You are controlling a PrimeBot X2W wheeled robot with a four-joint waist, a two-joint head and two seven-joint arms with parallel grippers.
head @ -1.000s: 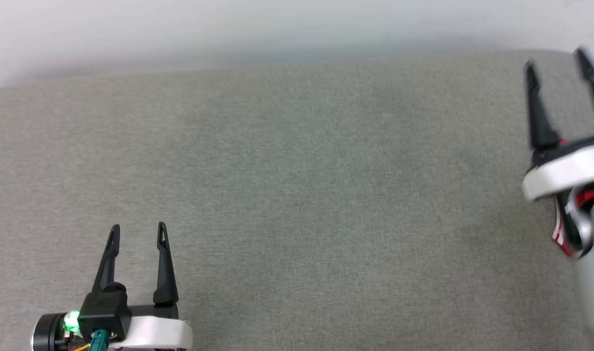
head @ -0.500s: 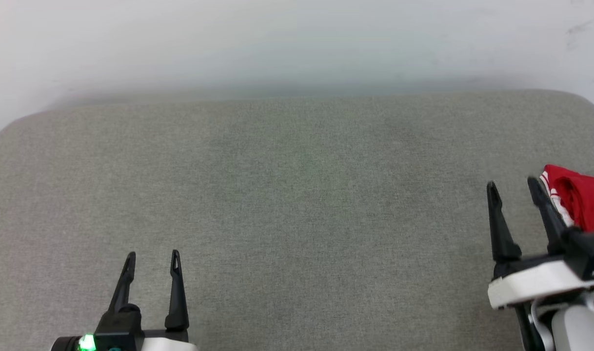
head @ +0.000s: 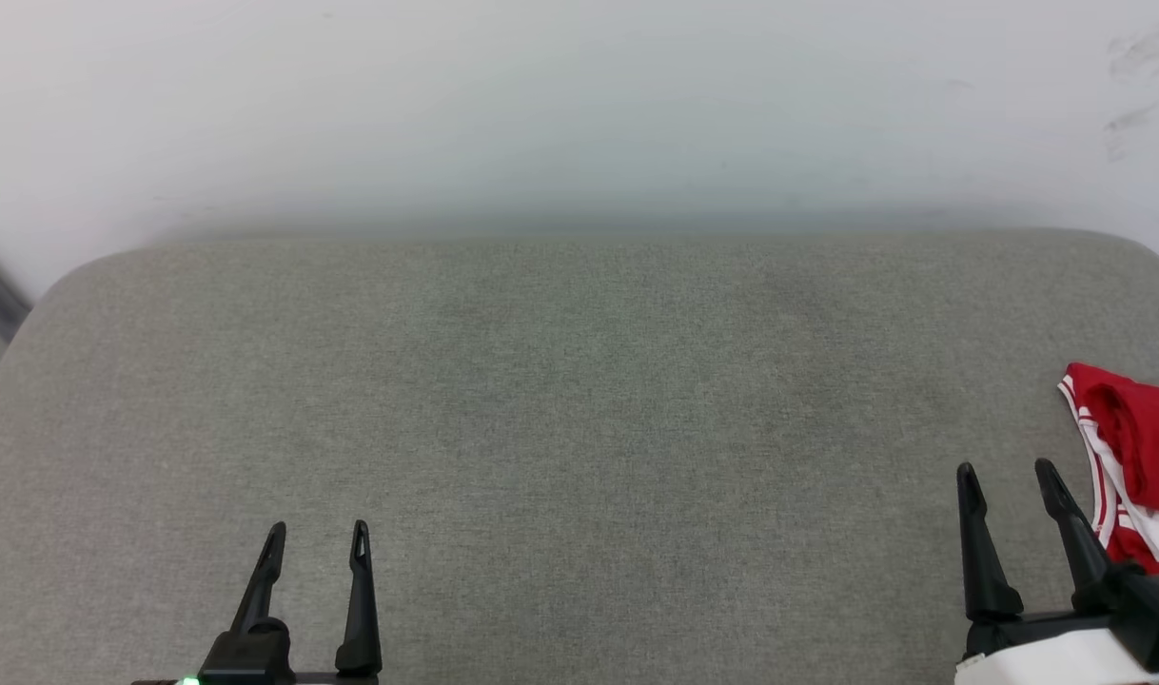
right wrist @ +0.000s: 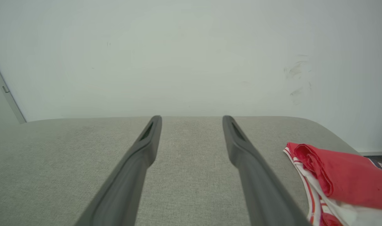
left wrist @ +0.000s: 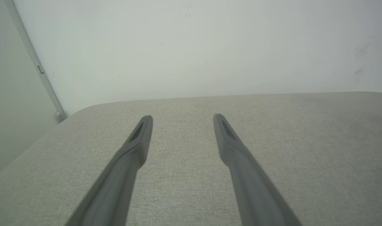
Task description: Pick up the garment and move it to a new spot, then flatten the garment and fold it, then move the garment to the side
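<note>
Red shirt (head: 1139, 442) bunched on pad (head: 579, 400), rt part cut off, L gripper (head: 318, 527) & R gripper (head: 1005, 466) empty, jaws apart

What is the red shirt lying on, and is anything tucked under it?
The garment lies bunched on the grey upholstered surface, near its right edge. White striped fabric shows beneath the red folds. Anything directly underneath is covered, and the garment runs past the picture's edge.

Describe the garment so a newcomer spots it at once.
Start from the wide grey fabric surface under the white wall. At its right edge, just right of the right tool, lies the red jersey shirt, bunched up. Bright red cloth with white-and-red striped trim sets it apart from the plain grey around it.
</note>
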